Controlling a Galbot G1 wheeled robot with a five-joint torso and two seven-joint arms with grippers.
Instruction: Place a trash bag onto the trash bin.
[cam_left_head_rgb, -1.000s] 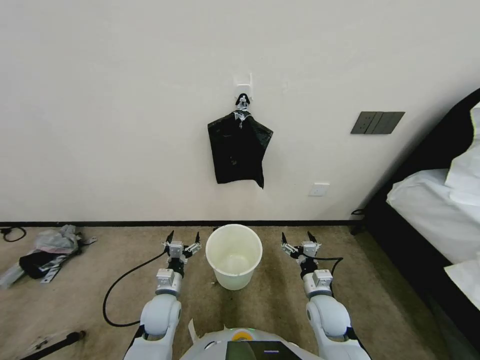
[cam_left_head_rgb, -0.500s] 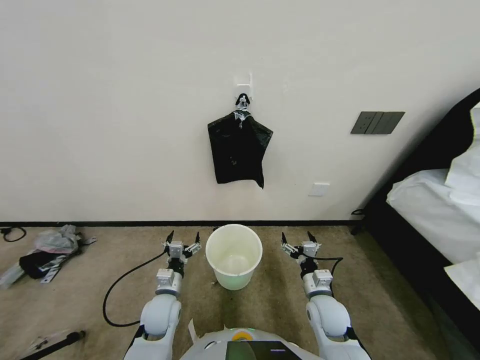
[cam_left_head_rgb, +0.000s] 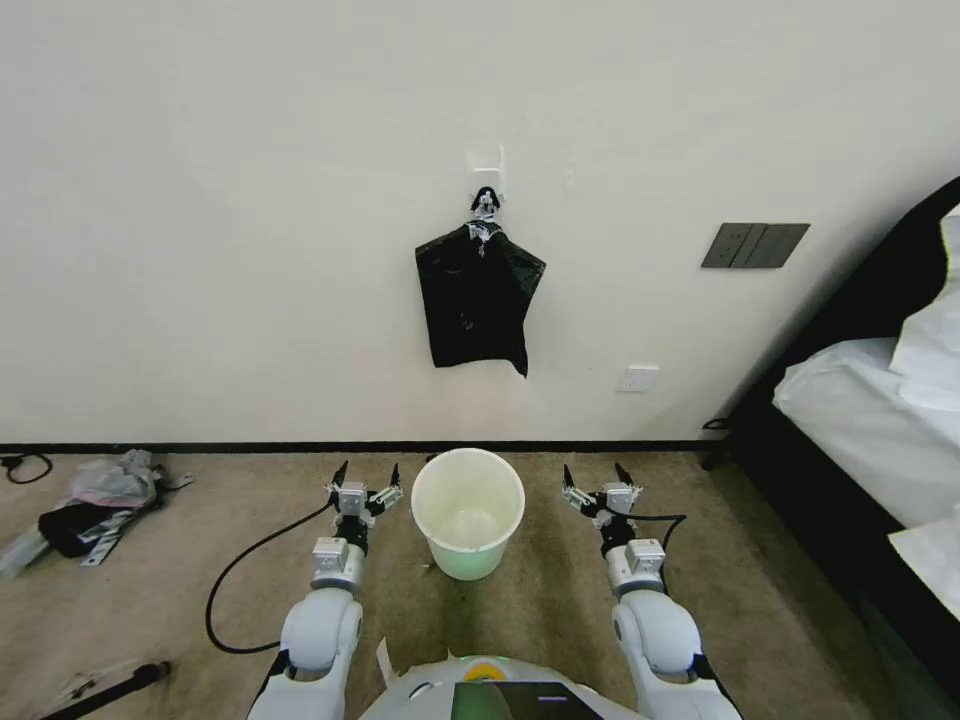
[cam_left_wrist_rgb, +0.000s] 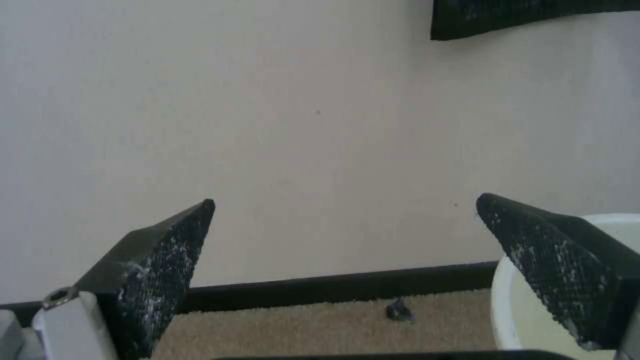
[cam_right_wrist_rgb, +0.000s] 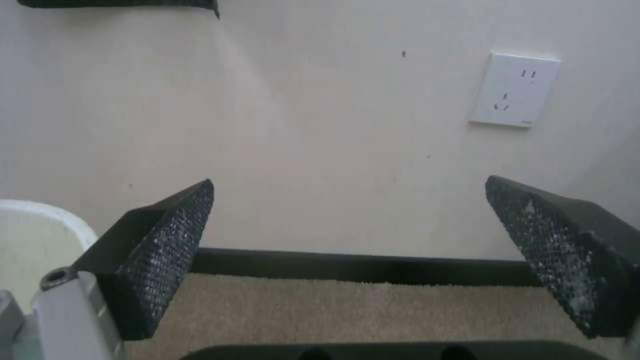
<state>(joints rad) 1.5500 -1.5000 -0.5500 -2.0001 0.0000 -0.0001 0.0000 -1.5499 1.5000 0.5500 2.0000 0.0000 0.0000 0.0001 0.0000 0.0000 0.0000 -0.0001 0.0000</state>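
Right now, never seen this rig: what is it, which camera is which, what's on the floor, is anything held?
It is a wheeled robot with two arms. The head view looks down from its head; the other two views come from cameras on its wrists. The left pincer and right pincer hover open and hold nothing, one on each side of the white bin, which stands unlined on the carpet. The black bag hangs from a clip on the wall, above the bin. A clutter pile lies on the floor far left; a bed stands right.

The head camera is looking forward and down at the wall (cam_left_head_rgb: 250, 200) and carpet (cam_left_head_rgb: 150, 600). Both wrist cameras are facing that wall from low and near, sharing its baseboard (cam_left_wrist_rgb: 320, 287).
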